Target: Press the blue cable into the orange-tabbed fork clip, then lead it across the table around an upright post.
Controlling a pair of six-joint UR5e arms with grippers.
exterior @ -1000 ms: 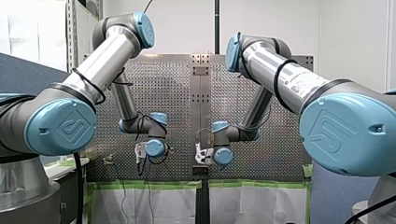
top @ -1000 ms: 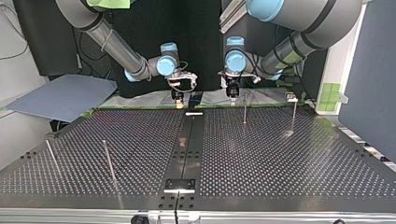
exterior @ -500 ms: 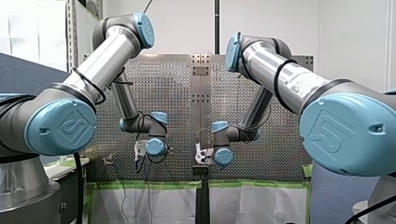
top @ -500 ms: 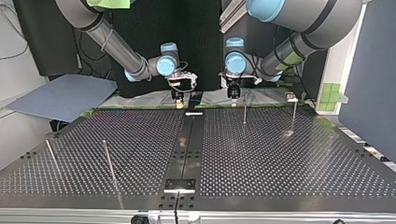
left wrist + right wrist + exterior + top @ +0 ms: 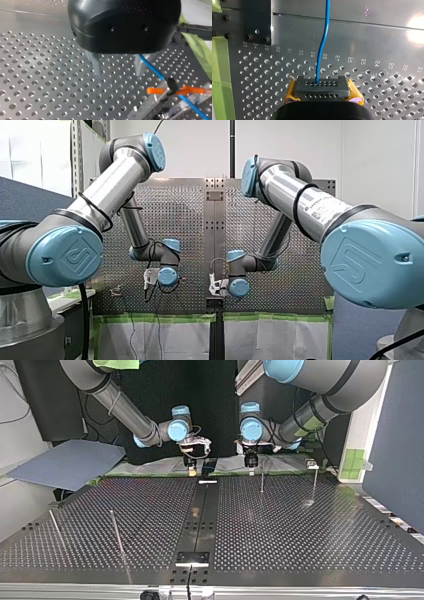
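In the left wrist view the blue cable (image 5: 152, 70) runs from under my left gripper (image 5: 117, 67) down into the orange-tabbed fork clip (image 5: 175, 90). The gripper's two metal fingers (image 5: 94, 65) stand apart, so it is open, and the cable passes right by one of them. In the right wrist view my right gripper (image 5: 322, 90), with yellow pads, grips a black block on the blue cable (image 5: 322, 47), which leads away over the plate. In the top view my left gripper (image 5: 250, 462) and right gripper (image 5: 190, 464) hang low at the table's far edge.
Thin upright posts stand on the perforated table (image 5: 280, 530): one (image 5: 262, 480) just in front of my left gripper, one (image 5: 315, 482) further right, two (image 5: 116, 532) at the top view's near left. A dark centre strip (image 5: 200, 520) divides the table. Green tape (image 5: 218, 82) edges it.
My left wrist has shifted slightly sideways and higher near the table's far edge. My right arm has stayed still.
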